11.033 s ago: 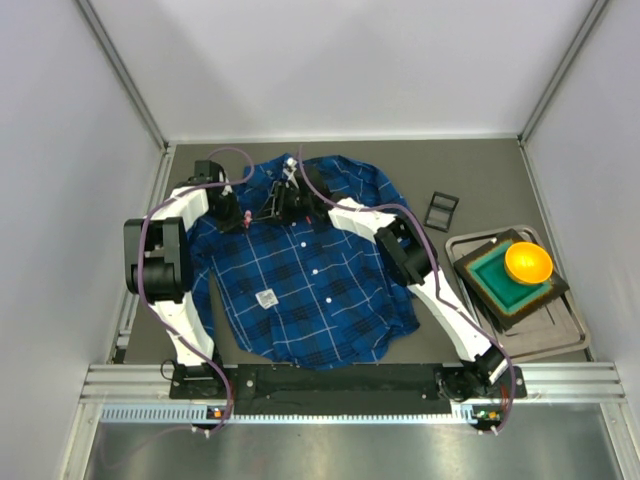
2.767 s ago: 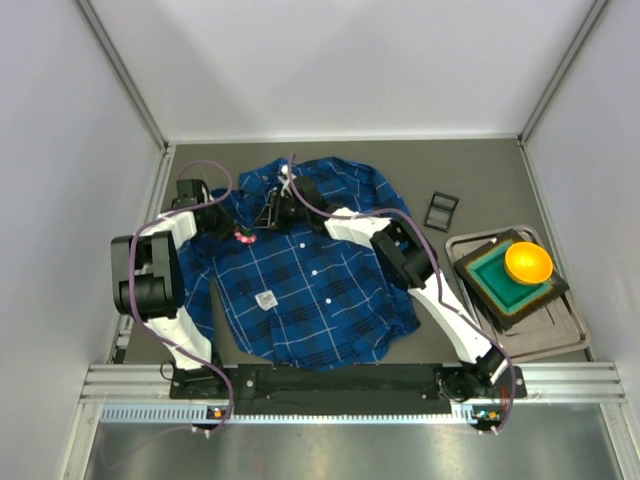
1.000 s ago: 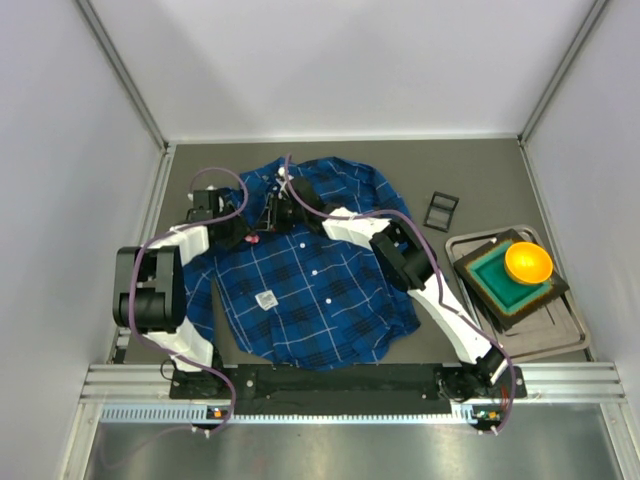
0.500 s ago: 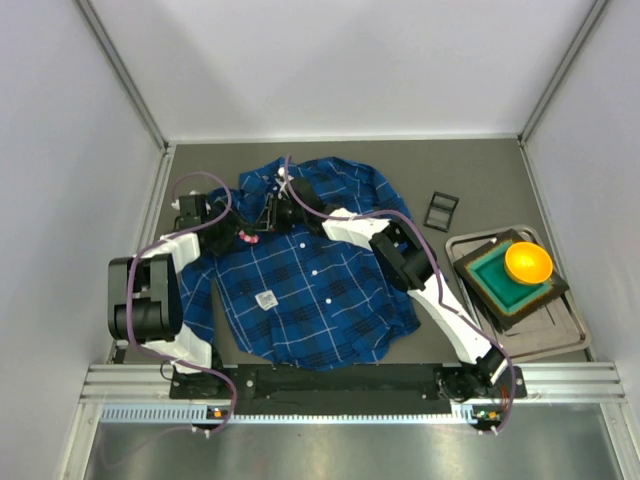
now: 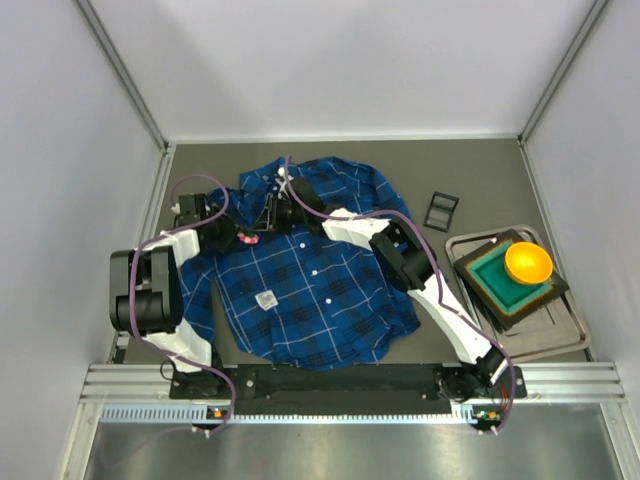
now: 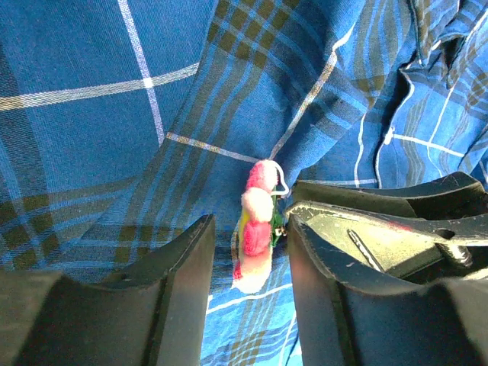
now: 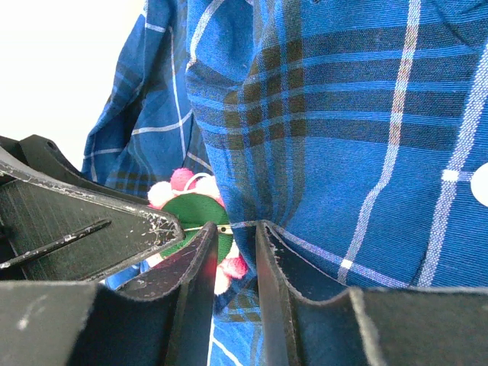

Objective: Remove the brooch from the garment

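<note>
At the near edge of the worktop [image 5: 460, 170] both arms reach away from their bases across the garment [image 5: 320, 280], a blue plaid shirt lying flat, front up. Beyond its white buttons, up by the collar on the wearer's right half, the two arms meet at the brooch [image 6: 256, 229]. The left gripper [image 6: 248, 221] comes in from the left with its jaws apart. The pink bead cluster sits between them, hard against the right finger [image 6: 320, 274] with a strip of cloth showing on the other side. Seen edge-on from that wrist, the brooch's long axis runs parallel to the fingers, so a straight squeeze would likely catch it across its thin side. The right gripper [image 7: 236, 229] comes from the opposite side, its jaws drawn narrow on a raised fold of the garment just beside the brooch's green backing. The left arm looks better placed to take the pin while the right anchors the fabric.
</note>
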